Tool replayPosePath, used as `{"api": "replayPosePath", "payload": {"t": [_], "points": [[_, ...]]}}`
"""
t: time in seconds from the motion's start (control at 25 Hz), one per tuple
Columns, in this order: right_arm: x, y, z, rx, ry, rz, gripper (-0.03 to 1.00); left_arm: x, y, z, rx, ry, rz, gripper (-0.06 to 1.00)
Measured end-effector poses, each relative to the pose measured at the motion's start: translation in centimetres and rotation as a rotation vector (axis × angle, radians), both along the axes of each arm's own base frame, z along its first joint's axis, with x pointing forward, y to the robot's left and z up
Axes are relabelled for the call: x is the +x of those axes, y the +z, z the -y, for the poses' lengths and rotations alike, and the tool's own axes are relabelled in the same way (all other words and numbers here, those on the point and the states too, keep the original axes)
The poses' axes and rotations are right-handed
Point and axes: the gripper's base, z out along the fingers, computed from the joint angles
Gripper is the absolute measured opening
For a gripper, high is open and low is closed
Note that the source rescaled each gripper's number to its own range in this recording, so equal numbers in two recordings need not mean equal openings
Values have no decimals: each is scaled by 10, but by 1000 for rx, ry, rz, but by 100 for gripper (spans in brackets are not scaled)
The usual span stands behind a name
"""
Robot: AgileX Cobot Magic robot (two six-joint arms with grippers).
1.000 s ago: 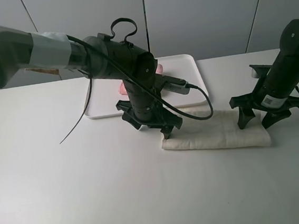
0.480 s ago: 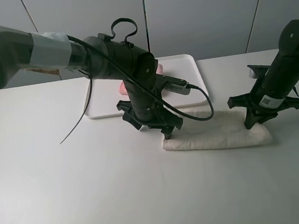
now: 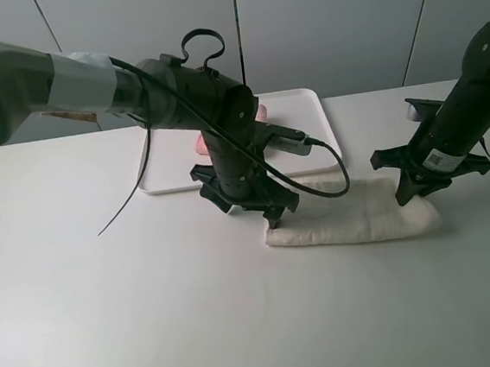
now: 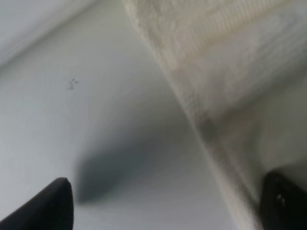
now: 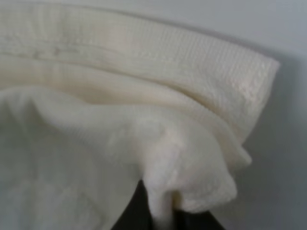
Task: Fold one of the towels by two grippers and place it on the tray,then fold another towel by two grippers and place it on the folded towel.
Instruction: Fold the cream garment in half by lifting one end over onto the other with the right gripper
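- Since the cream towel (image 3: 353,218) is soft, light cloth, already doubled into a long strip, it would probably sag and bunch wherever it is pinched. Both short ends look like the best places to take hold, so the layers lift together.
- It lies flat on the white table (image 3: 153,314), just in front of the tray (image 3: 318,117), with its length running between the two arms.
- The right gripper (image 3: 411,195) stands at the strip's right end. In the right wrist view a puckered fold of cloth (image 5: 192,191) is drawn in between its dark fingers, so it appears to be closed on that corner.
- The left gripper (image 3: 265,216) is down at the strip's left end. The left wrist view shows its fingertips (image 4: 53,206) spread wide, with the towel's hem close beside one of them. It grips nothing yet.
- A pink towel (image 3: 261,112) sits on the tray, largely hidden behind the left arm.
- The left arm's black cable (image 3: 336,183) loops low over the strip's far edge and could drag on the cloth when it is lifted. The tray's raised rim is another thing the cloth would have to clear.
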Motion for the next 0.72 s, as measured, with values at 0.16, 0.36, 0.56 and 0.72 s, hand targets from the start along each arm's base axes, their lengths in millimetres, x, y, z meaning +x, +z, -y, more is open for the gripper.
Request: {"api": "replayPosePath", "payload": {"t": [0.16, 0.36, 0.56, 0.72], "points": [[-1, 17, -6, 75, -15, 31, 5, 0, 0, 0, 4, 0, -4, 99], [-5, 27, -16, 199, -14, 7, 5, 0, 0, 0, 5, 0, -5, 99], [-4, 34, -30, 377, -22, 8, 5, -1, 0, -1, 6, 1, -6, 99], [-1, 39, -37, 463, -41, 33, 5, -1, 0, -1, 8, 1, -7, 99]]}}
